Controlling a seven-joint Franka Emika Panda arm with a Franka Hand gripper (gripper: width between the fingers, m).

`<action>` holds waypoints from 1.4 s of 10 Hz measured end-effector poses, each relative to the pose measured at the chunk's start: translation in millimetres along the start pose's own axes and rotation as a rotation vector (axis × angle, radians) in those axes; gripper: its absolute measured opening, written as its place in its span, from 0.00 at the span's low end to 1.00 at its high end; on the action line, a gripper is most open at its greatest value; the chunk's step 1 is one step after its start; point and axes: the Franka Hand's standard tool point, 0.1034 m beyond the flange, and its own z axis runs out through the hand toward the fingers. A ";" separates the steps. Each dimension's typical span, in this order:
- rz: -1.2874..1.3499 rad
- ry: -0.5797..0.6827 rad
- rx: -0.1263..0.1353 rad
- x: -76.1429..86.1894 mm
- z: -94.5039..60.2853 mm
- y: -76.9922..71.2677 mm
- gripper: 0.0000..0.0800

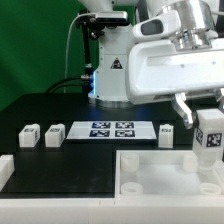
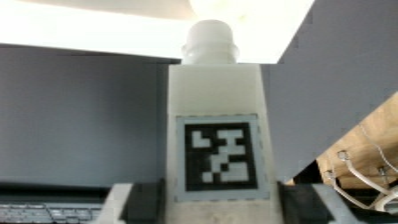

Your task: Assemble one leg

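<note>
My gripper [image 1: 210,128] is shut on a white leg [image 1: 211,140] with a black-and-white marker tag, and holds it upright in the air at the exterior view's right, above the large white square part [image 1: 150,178]. In the wrist view the leg [image 2: 219,120] fills the middle, its tag facing the camera and its round peg end pointing away, with the gripper [image 2: 219,205] clamped on its near end. Three more legs lie on the black table: two [image 1: 29,134] [image 1: 53,133] at the exterior view's left and one [image 1: 167,133] right of the marker board.
The marker board [image 1: 111,129] lies flat in the middle of the black table. The large white square part has round corner sockets [image 1: 130,185] and fills the front right. A white block [image 1: 4,172] sits at the front left. The robot base [image 1: 110,70] stands behind.
</note>
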 end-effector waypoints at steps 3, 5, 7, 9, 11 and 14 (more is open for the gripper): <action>0.003 -0.028 0.008 -14.6 14.4 -3.6 0.36; 0.006 -0.037 0.010 -18.1 19.4 -3.9 0.36; 0.006 -0.038 0.015 -18.5 23.5 -6.9 0.36; 0.004 -0.049 0.018 -26.7 26.5 -10.0 0.37; 0.004 -0.050 0.018 -30.2 29.4 -9.4 0.37; 0.005 -0.050 0.017 -29.6 29.8 -8.7 0.37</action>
